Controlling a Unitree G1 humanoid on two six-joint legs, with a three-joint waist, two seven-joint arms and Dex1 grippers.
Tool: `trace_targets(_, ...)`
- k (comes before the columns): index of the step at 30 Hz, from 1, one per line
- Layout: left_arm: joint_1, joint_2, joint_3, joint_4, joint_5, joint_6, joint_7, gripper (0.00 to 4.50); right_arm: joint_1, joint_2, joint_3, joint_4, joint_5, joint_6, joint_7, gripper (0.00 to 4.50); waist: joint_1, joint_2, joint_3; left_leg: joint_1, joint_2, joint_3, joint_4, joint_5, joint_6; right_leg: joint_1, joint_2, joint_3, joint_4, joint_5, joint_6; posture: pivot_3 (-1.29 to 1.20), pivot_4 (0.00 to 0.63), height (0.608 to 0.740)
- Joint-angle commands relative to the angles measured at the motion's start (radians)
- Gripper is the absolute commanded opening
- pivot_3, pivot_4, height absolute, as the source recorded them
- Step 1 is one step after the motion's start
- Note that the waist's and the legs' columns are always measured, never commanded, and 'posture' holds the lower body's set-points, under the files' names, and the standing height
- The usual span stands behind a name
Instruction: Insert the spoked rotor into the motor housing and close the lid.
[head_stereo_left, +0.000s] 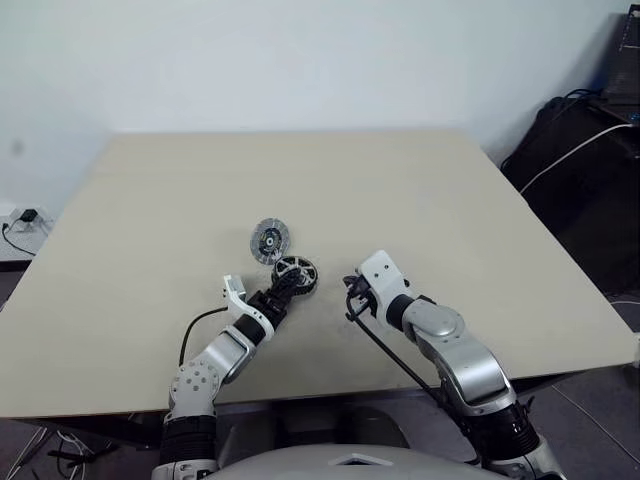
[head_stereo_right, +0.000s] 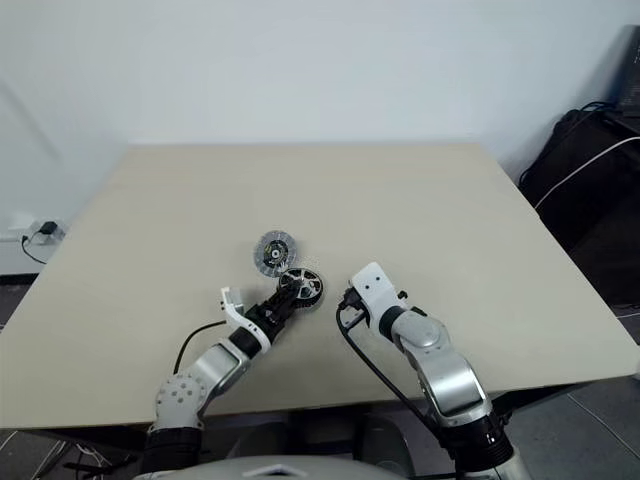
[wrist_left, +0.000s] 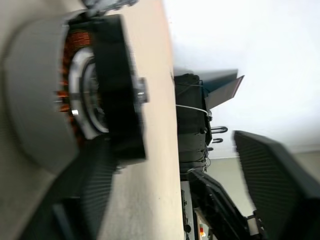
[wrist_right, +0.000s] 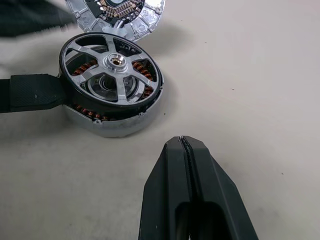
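The spoked rotor (wrist_right: 111, 67), with its dark rim and silver spokes, sits on top of the motor housing (wrist_right: 112, 127). Copper windings show through the spokes and under the rim. The stack stands on the table (head_stereo_left: 450, 220) near its front middle. My left gripper (head_stereo_left: 284, 291) is open. One finger (wrist_right: 35, 92) rests against the rotor's rim and the other stands apart from it. The lid (head_stereo_left: 270, 240) sits tilted just behind the stack, dark centre up. My right gripper (wrist_right: 182, 142) is shut and empty, a short way to the right of the stack.
Black bags and gear with a white cable (head_stereo_left: 580, 170) stand on the floor beyond the table's right edge. A wall socket (head_stereo_left: 25, 215) sits off the left edge. A black cable (head_stereo_left: 385, 350) hangs from my right wrist.
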Motion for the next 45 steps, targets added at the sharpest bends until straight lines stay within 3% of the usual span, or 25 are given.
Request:
trace_targets(1,0.016,-0.021,0.033,-0.052,0.006,-0.028,0.02,4.33,-0.021,0.002,-0.014,-0.038,0.006,-0.005,-0.005,0.0,-0.002,0.0,0.0,0.0,0.0,0.0,0.0,0.0,0.0,0.0,0.0,0.0,0.0,0.001,-0.001,0.0,0.0,0.74)
trace_targets(17,0.064,0.017,0.054,-0.172,0.009,-0.022,0.089,4.33,-0.04,0.012,0.004,-0.018,0.011,-0.009,0.007,0.0,0.0,0.001,0.0,-0.001,0.001,0.0,0.0,0.0,0.0,-0.001,0.001,0.0,0.0,0.001,-0.002,0.0,0.0,0.74)
trace_targets(22,0.059,0.094,-0.05,-0.205,0.192,-0.061,0.057,4.33,-0.044,0.016,0.007,-0.013,0.013,-0.011,0.006,0.0,-0.001,0.001,-0.001,-0.001,0.001,0.0,0.0,0.0,0.0,-0.001,0.001,0.0,0.0,0.001,-0.002,0.0,0.0,0.74)
trace_targets(29,0.063,0.082,-0.099,-0.191,0.311,-0.137,-0.004,4.33,-0.043,0.016,0.008,-0.009,0.016,-0.013,0.004,0.0,0.001,0.002,-0.001,-0.001,0.001,0.001,0.0,0.001,-0.001,-0.001,0.001,0.0,0.0,0.001,-0.002,0.0,0.0,0.74)
trace_targets(33,0.068,0.03,-0.061,-0.173,0.24,-0.119,-0.036,4.33,-0.041,0.014,0.006,-0.009,0.018,-0.014,0.002,0.0,0.001,0.002,-0.001,-0.001,0.001,0.0,0.0,0.001,-0.001,-0.002,0.0,0.0,0.0,0.001,-0.002,0.0,0.0,0.74)
trace_targets(40,0.065,-0.069,0.052,-0.158,-0.115,0.031,0.011,4.33,-0.044,0.01,0.009,-0.009,0.019,-0.014,0.004,0.0,0.001,0.001,0.0,-0.002,0.0,0.0,0.0,0.0,0.0,-0.002,0.0,0.0,0.0,0.001,-0.002,0.0,0.0,0.74)
trace_targets(45,0.081,-0.074,0.05,-0.142,-0.199,0.049,0.059,4.33,-0.047,0.01,0.013,-0.007,0.018,-0.015,0.005,0.0,0.002,0.001,0.0,-0.002,0.0,0.0,0.0,0.0,0.0,-0.001,0.0,0.0,0.0,0.001,-0.001,0.0,0.0,0.74)
